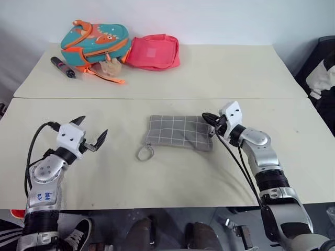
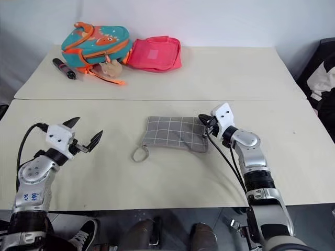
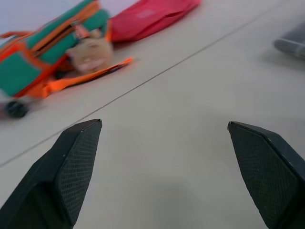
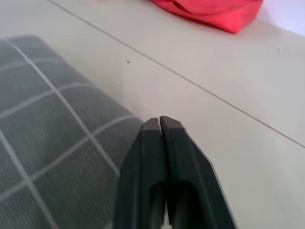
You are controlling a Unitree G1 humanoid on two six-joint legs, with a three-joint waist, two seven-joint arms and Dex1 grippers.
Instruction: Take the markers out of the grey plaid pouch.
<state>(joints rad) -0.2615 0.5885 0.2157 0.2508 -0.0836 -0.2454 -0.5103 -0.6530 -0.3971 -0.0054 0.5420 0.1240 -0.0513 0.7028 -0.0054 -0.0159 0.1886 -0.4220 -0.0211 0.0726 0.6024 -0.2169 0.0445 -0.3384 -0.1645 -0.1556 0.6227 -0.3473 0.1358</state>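
- On the near half of the pale cream table (image 1: 172, 178), the flat rectangular grey plaid fabric pouch (image 1: 178, 132) lies with its long axis running left to right across the robot's front, ring pull (image 1: 144, 152) hanging off its left near corner.
- No markers are to be seen near the pouch; I judge they are inside the pouch, which looks closed from here.
- The right arm is plainly the nearer one: its right gripper (image 1: 208, 119) sits at the pouch's right far corner, touching it or just above it, and the wrist view puts the tips right over the edge of the cloth.
- That arm reaches forward and angles in toward the left, gripper roughly level with the tabletop.
- Its jaws are pressed together; whether a fold of fabric or a zip tab is pinched between them I cannot tell.
- The left gripper (image 1: 91, 132) hovers well apart from the pouch, off its left end, pointing forward, jaws spread wide with nothing between them.
- The pouch lies to the right of those open jaws, ring pull end nearest, so my guess is that the left arm must travel rightward to reach that end.
- At the far left of the table, well away, sit a teal-and-orange backpack (image 1: 93, 43), a pink-red fabric pouch (image 1: 154, 51) and a thick black pen (image 1: 63, 67).
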